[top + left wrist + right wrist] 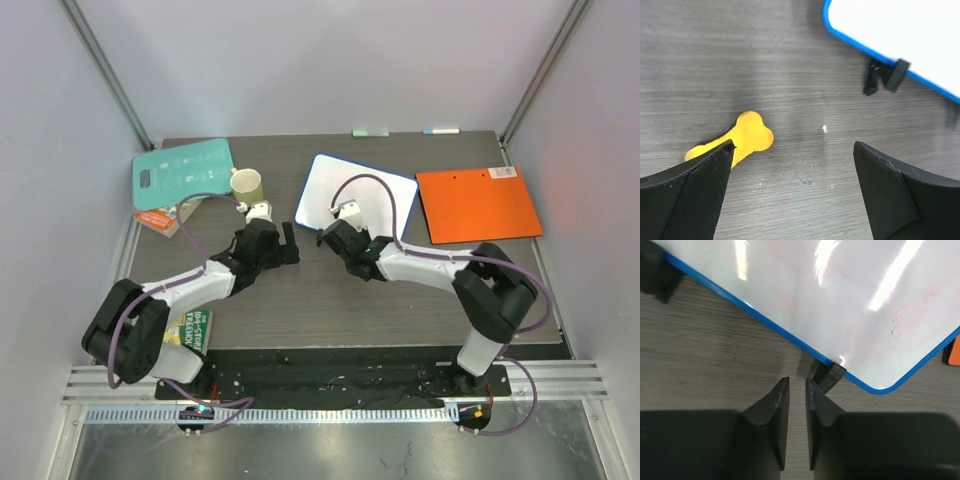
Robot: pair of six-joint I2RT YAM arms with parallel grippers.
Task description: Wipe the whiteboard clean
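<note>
- top view: whiteboard (pixel 325 190), thin blue frame, lying askew on the dark table (pixel 400 300) at far centre, between a pale yellow cup (pixel 247 184) on the left and an orange folder (pixel 478 203) on the right.
- same view: teal cutting board (pixel 185 172) at far left, overlapping a book (pixel 165 217).
- same view: left gripper (pixel 290 243) near the board's near left corner, apart from it; right gripper (pixel 325 238) just at the board's near edge, its cable (pixel 385 190) arching over the white surface.
- left wrist view: left gripper (pixel 794 146) spread wide, grasping nothing, bare wood-grain table between the fingers (pixel 690 195).
- same view: yellow bone-shaped piece (pixel 752 132) lying flat, partly hidden behind the left finger; whiteboard corner at top right, with a black foot (pixel 885 77) jutting from its blue edge.
- right wrist view: right gripper (pixel 797 382) almost closed, only a thin slit between the fingers, nothing grasped.
- same view: whiteboard filling the top, with faint red smears and glare streaks; another black foot at its blue edge just beyond the fingertips, touching or not cannot be told; sliver of orange at the right border.
</note>
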